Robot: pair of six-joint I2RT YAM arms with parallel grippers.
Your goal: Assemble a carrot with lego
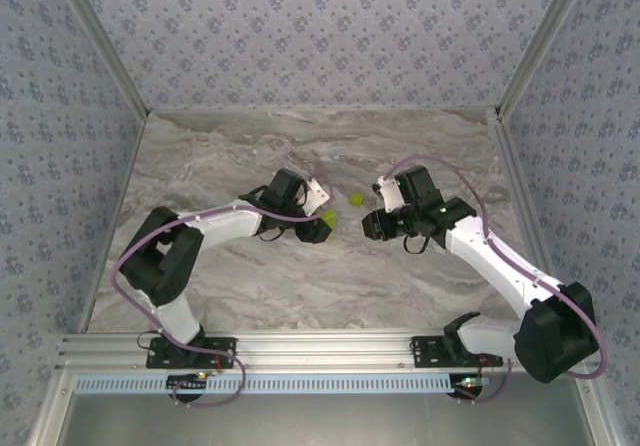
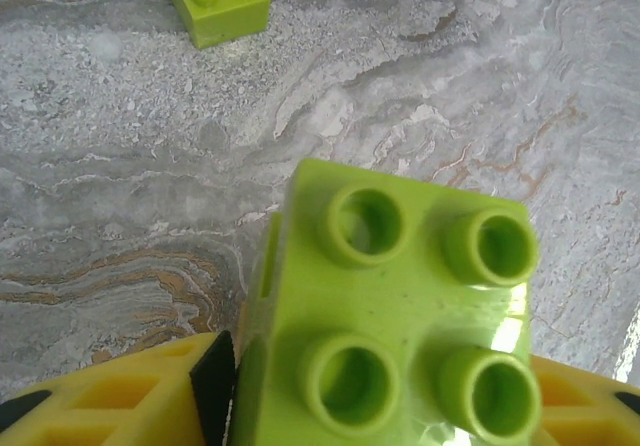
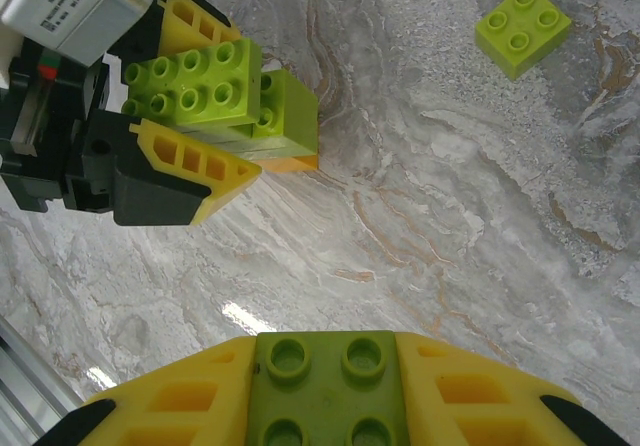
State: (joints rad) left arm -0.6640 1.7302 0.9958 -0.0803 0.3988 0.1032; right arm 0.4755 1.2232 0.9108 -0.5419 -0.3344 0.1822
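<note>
Closest to us, in the left wrist view, is the carrot point(image 2: 400, 316). We see a lime-green face with four round studs, set between the yellow fingers point(image 2: 120, 406) of the left claw point(image 2: 400, 411).

The marbled desk point(image 1: 250, 286) spreads beneath everything. From above, the left arm point(image 1: 165, 266) rises from its base and folds at the elbow. Its forearm then runs right toward the middle of the desk. The right arm point(image 1: 500, 261) mirrors it, bending near the right edge and reaching up and left. The two wrists end near each other at the centre, tips facing, with a gap between them.

In the right wrist view, the left claw point(image 3: 247, 106) lies tilted on its side, with one yellow finger above the carrot point(image 3: 200, 81) and one below. Both fingers are closing around the green stack, but the claw is not grasping it yet. A thin strip of orange shows under the green. We cannot tell whether the build touches the desk or hangs just over it.

The right claw point(image 3: 325, 366) is clenched on a green brick point(image 3: 325, 381), studs up, wedged between its yellow fingers.

A loose brick point(image 3: 522, 28), lime green with four studs, sits flat on the desk. It lies beyond both claws and apart from them.
</note>
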